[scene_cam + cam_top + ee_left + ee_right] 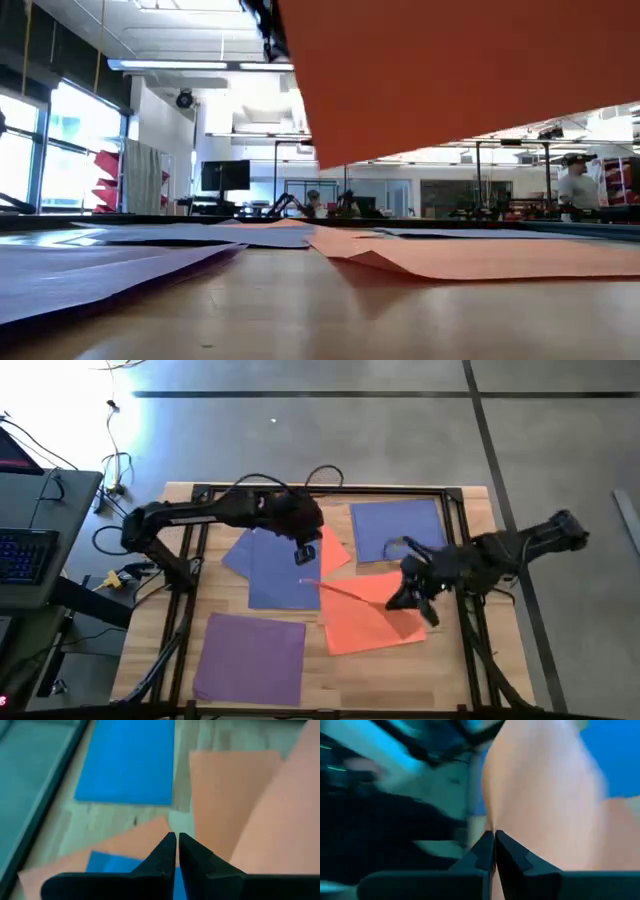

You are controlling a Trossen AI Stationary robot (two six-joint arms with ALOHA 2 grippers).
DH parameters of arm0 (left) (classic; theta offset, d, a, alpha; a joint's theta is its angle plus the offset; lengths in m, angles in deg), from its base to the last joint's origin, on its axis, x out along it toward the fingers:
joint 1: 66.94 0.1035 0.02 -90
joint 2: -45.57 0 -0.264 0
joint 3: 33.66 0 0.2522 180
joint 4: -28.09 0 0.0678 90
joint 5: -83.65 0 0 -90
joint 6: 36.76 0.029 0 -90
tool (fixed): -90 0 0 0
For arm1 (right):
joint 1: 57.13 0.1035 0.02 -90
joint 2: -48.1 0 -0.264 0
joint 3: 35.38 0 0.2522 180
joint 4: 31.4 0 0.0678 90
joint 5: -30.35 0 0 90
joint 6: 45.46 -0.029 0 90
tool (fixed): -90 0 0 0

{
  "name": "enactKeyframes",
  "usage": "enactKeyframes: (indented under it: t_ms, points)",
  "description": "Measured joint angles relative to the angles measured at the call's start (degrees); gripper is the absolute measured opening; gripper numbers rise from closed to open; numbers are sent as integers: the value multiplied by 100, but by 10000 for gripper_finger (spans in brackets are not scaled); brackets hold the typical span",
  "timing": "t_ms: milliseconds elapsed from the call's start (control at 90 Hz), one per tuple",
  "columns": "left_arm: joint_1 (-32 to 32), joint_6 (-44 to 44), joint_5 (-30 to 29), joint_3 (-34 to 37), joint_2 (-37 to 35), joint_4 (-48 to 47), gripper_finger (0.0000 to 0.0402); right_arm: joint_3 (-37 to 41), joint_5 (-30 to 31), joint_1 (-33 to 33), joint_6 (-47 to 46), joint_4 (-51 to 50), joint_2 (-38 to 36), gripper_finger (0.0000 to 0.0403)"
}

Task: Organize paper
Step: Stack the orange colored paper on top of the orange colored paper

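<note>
Sheets of paper lie flat on the wooden table: purple (250,655) at the near left, blue ones (275,572) in the middle, another blue (398,528) at the far right, a small orange one (337,550) and a larger orange one (375,628). My right gripper (415,598) is shut on a further orange sheet (450,70), raised above the table. My left gripper (306,552) is shut over the corner of the small orange sheet (150,832). My right gripper pinches the raised orange sheet between its two fingers at an edge (496,827). The sheet stretches from the fingers toward the table's left (335,587), and its lowest corner (327,160) hangs clear of the table. My left gripper stands shut at the small orange sheet's corner; whether it touches the paper cannot be told.
A black frame (455,520) runs around the tabletop. The orange sheet lying on the table has a raised crease (375,258). Left of the table are a keyboard (25,555) and cables (115,470). A person (577,185) stands far off in the room.
</note>
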Motion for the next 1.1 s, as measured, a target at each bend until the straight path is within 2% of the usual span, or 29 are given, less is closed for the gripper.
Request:
enactKeyframes:
  t_ms: [100, 167, 267, 344, 400, 556, 756, 900, 1100]
  points:
    - [1, 9, 9, 0, -158, 205, 0, 1327, -975, -655, -917, 1616, -461, 0]
    - [1, -12, -12, -2, -186, 241, 0, 2127, -1480, -1041, -1933, 3373, -516, 0]
    - [1, -188, -15, -2, -180, 169, 0, 2827, -1666, -1286, -3707, 6286, -401, 0]
    - [1, -229, -15, -2, -163, 133, 0, 3146, -1873, -1318, -4560, 7327, -233, 0]
    - [1, -260, -17, -2, -155, 146, 0, 3317, -1977, -1380, -4705, 7229, -158, 0]
    - [1, -282, -21, -2, -153, 152, 0, 3987, -2313, -1812, -4523, 5839, 8, 0]
    - [-3, -355, -26, -2, -151, 150, 0, 4648, -2512, -2585, -4218, 5583, 64, 0]
    - [-8, -438, -22, -2, -151, 158, 0, 4719, -3157, -2997, -3792, 4881, 59, 0]
    - [-26, -556, -17, -2, -151, 151, 0, 4567, -3240, -3474, -3129, 4300, 60, 0]
